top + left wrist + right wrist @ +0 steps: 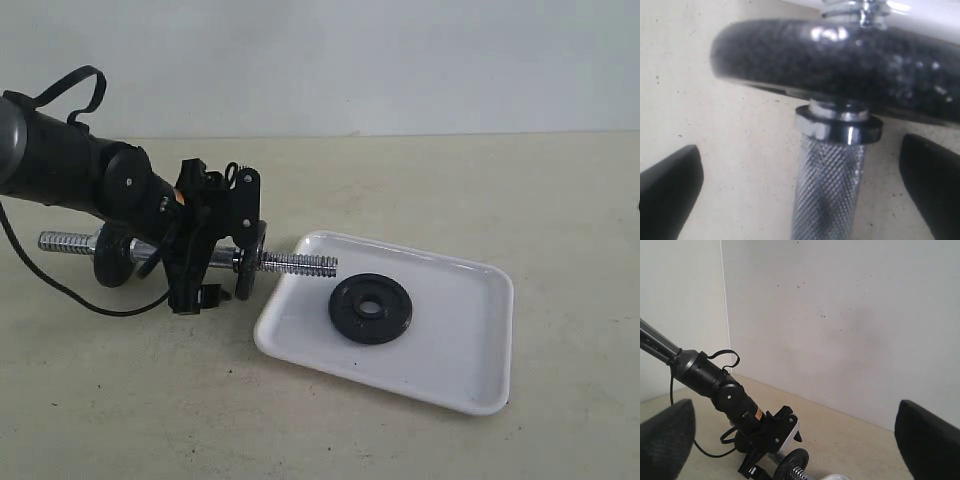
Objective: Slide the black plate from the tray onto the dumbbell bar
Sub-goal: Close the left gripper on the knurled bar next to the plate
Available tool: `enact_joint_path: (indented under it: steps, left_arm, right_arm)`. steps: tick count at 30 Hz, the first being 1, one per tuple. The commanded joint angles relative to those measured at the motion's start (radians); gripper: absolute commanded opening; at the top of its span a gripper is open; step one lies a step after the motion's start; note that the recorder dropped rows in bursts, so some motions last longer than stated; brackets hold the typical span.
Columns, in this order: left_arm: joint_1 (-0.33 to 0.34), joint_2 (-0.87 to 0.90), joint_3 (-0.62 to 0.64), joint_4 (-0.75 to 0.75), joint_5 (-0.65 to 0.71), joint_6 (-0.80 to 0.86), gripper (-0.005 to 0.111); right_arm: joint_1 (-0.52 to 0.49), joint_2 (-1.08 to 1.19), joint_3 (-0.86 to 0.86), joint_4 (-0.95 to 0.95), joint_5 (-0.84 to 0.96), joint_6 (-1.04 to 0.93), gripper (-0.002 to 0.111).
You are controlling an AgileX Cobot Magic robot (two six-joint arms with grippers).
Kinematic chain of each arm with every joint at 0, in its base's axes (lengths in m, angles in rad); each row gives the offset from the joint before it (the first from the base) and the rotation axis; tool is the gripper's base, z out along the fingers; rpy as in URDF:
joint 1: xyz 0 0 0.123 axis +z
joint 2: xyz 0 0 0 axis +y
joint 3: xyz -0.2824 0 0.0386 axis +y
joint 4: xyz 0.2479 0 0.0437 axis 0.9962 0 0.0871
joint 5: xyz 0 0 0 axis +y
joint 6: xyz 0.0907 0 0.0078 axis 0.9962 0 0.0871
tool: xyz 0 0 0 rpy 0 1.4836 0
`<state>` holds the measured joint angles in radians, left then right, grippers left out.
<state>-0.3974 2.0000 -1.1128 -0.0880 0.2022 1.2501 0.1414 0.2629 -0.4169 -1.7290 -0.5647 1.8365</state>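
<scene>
The table [120, 400] was a pale beige, lightly speckled surface, and a plain whitish wall [400, 60] ran behind it across the top of the exterior view.

My left arm [60, 160] reached in from the upper left of that frame and angled down toward the middle. My left gripper [802, 200] hung over the dumbbell bar [300, 264], its two dark fingers [670, 195] spread wide on either side of the knurled grip and not touching it. My right gripper [797, 440] was raised in the air facing the wall, its fingers parted wide too, with nothing between them.

The bar lay across the left centre of the exterior view, chrome and threaded at both ends. Two black discs were already on it, one near the left end [112, 262] and one just right of my fingers [250, 265]. Its right threaded end reached over the upper left corner of the white tray [450, 340].

The black plate [395, 318] lay flat in the tray, left of the tray's middle. It was round and matte, with a raised rim and a central hole.
</scene>
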Motion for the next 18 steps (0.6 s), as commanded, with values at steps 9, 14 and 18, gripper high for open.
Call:
enact_joint_path:
  steps: [9, 14, 18]
  left_arm:
    - [-0.008, 0.013, 0.004, -0.001, -0.057, 0.001, 0.110]
    - [-0.008, 0.013, 0.004, -0.001, -0.088, 0.001, 0.110]
    - [-0.008, 0.013, 0.004, -0.001, -0.100, 0.001, 0.110]
  right_arm:
    - [-0.003, 0.004, -0.002, 0.004, 0.001, -0.003, 0.105]
    - [-0.003, 0.004, -0.002, 0.004, 0.003, -0.003, 0.105]
    - [-0.003, 0.004, -0.002, 0.004, 0.004, -0.004, 0.105]
